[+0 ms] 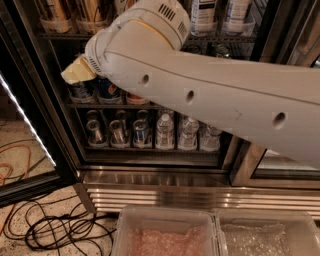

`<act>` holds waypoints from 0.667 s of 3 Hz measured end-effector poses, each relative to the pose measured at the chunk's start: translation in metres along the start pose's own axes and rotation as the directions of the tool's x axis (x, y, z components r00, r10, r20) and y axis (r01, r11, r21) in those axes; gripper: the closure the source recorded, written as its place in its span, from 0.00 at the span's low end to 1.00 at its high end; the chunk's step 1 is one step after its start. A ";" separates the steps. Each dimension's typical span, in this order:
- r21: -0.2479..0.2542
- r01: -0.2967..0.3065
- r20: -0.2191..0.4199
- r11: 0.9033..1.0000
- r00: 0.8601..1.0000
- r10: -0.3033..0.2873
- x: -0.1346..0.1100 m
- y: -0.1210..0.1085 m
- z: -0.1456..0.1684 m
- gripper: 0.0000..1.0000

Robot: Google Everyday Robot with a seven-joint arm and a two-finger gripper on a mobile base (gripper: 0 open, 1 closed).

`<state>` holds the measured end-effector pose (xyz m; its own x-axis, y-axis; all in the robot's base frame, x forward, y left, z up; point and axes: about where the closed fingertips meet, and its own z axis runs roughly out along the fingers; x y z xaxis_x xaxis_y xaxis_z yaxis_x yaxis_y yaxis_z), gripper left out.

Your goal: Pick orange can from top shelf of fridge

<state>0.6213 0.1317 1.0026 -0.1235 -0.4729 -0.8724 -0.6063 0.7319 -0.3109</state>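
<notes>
Diagonally, white arm [200, 95] across fridge [150, 167], pincer [77, 70] (cream tip) before short cans [107, 90]

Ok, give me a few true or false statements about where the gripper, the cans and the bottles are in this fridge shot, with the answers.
1. The gripper is at the left, in front of the short cans, below the top shelf. True.
2. The arm reaches in from the left. False: it crosses the view from the right.
3. An orange can stands in a clear cup on the middle shelf. True.
4. The water bottles are on the top shelf. False: they stand on the lowest rack.
5. The floor by the open door is bare. False: cables lie there.
</notes>
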 end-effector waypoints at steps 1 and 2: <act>0.068 -0.023 0.037 0.997 0.999 0.020 -0.016 -0.015 0.003 0.00; 0.136 -0.063 0.060 0.989 0.997 0.055 -0.023 -0.029 0.007 0.06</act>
<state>0.6469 0.1244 1.0288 -0.1094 -0.4019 -0.9091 -0.4848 0.8200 -0.3042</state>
